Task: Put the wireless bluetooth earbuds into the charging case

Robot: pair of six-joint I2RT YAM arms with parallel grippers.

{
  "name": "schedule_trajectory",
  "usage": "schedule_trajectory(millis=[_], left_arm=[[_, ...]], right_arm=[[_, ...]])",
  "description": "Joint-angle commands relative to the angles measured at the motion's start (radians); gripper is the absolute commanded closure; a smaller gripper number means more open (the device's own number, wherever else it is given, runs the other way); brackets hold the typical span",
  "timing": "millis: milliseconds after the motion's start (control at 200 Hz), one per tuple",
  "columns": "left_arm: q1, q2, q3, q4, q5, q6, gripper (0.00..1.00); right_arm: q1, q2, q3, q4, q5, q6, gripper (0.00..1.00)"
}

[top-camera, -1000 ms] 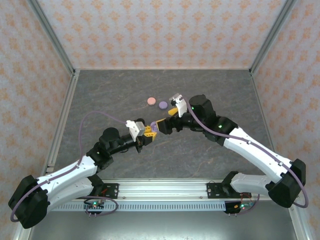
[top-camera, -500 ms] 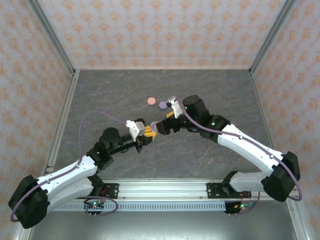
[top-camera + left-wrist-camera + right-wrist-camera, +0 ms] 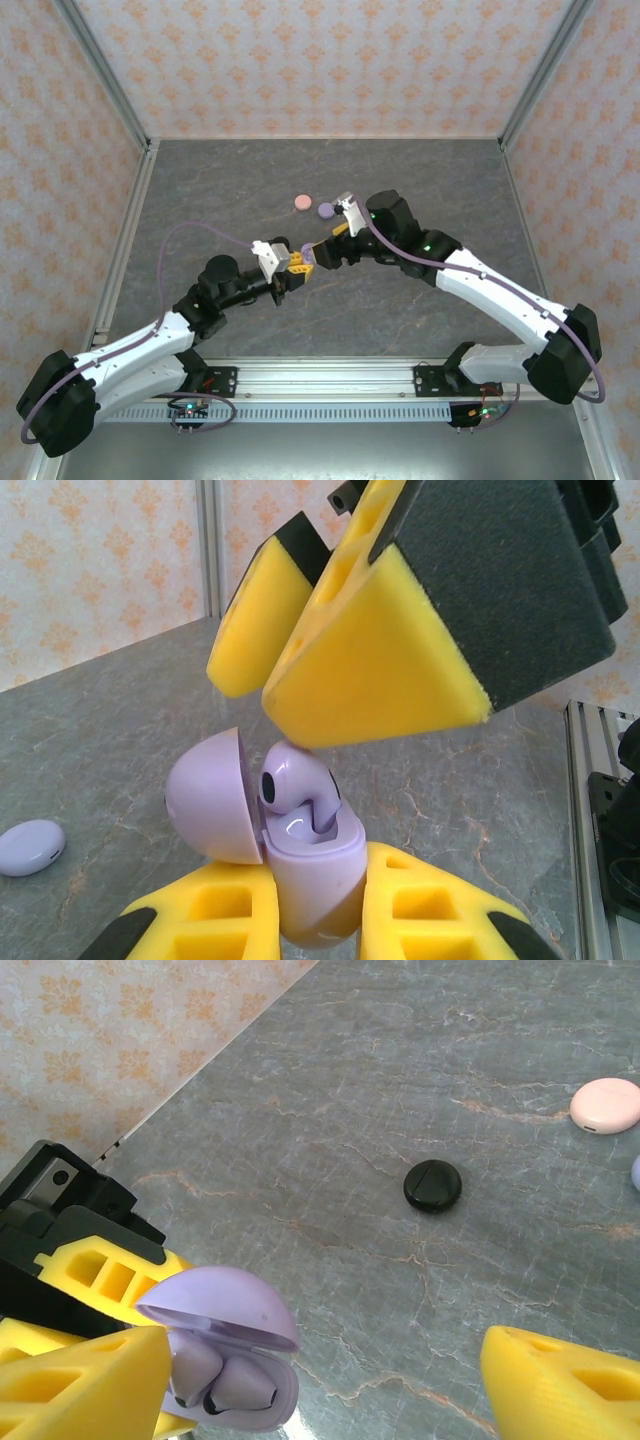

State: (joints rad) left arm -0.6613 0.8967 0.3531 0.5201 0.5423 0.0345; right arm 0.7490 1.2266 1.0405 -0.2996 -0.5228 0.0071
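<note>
My left gripper (image 3: 320, 905) is shut on the base of a lilac charging case (image 3: 315, 865) and holds it upright above the table with its lid (image 3: 208, 795) swung open. A lilac earbud (image 3: 295, 785) sits high in its socket. From above, two lilac earbuds (image 3: 245, 1392) lie side by side in the case (image 3: 240, 1415). My right gripper (image 3: 320, 1390) is open right over the case, one yellow pad (image 3: 375, 670) resting at the top of the raised earbud. In the top view the two grippers meet at the case (image 3: 308, 256).
A black round puck (image 3: 433, 1185) lies on the grey table beyond the case. A pink puck (image 3: 298, 203) and a lilac puck (image 3: 325, 211) lie further back. Patterned walls and metal posts (image 3: 110, 80) enclose the table.
The right wrist has shifted slightly left towards the case, and its jaws have narrowed a little. The left arm and the case have stayed still.
</note>
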Motion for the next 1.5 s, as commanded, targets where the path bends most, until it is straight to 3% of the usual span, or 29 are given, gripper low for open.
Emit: schedule_trajectory(millis=[0, 510, 716, 856, 941, 1136, 1261, 1491], left_arm=[[-0.006, -0.025, 0.027, 0.034, 0.016, 0.019, 1.0], [-0.005, -0.041, 0.021, 0.028, 0.012, 0.019, 1.0], [-0.006, -0.041, 0.022, 0.026, 0.011, 0.019, 1.0], [-0.006, -0.041, 0.021, 0.026, 0.012, 0.018, 1.0], [-0.006, -0.047, 0.02, 0.032, 0.014, 0.016, 1.0], [-0.006, -0.047, 0.027, 0.07, 0.058, 0.0, 1.0], [-0.009, -0.048, 0.038, 0.092, 0.091, -0.005, 1.0], [-0.015, -0.031, 0.063, 0.077, 0.106, 0.007, 1.0]], right_arm=[[-0.005, -0.03, -0.004, -0.009, 0.031, -0.003, 0.19], [-0.005, 0.02, -0.01, -0.028, 0.015, -0.013, 0.26], [-0.005, 0.02, -0.008, 0.013, -0.026, -0.008, 0.26], [-0.005, 0.004, 0.004, -0.015, 0.01, -0.021, 0.26], [-0.022, -0.037, -0.011, -0.005, 0.013, -0.013, 0.21], [-0.173, -0.099, -0.105, 0.172, -0.296, 0.158, 0.06], [-0.184, -0.05, -0.137, 0.29, -0.536, 0.248, 0.01], [-0.152, -0.012, -0.151, 0.382, -0.64, 0.287, 0.01]])
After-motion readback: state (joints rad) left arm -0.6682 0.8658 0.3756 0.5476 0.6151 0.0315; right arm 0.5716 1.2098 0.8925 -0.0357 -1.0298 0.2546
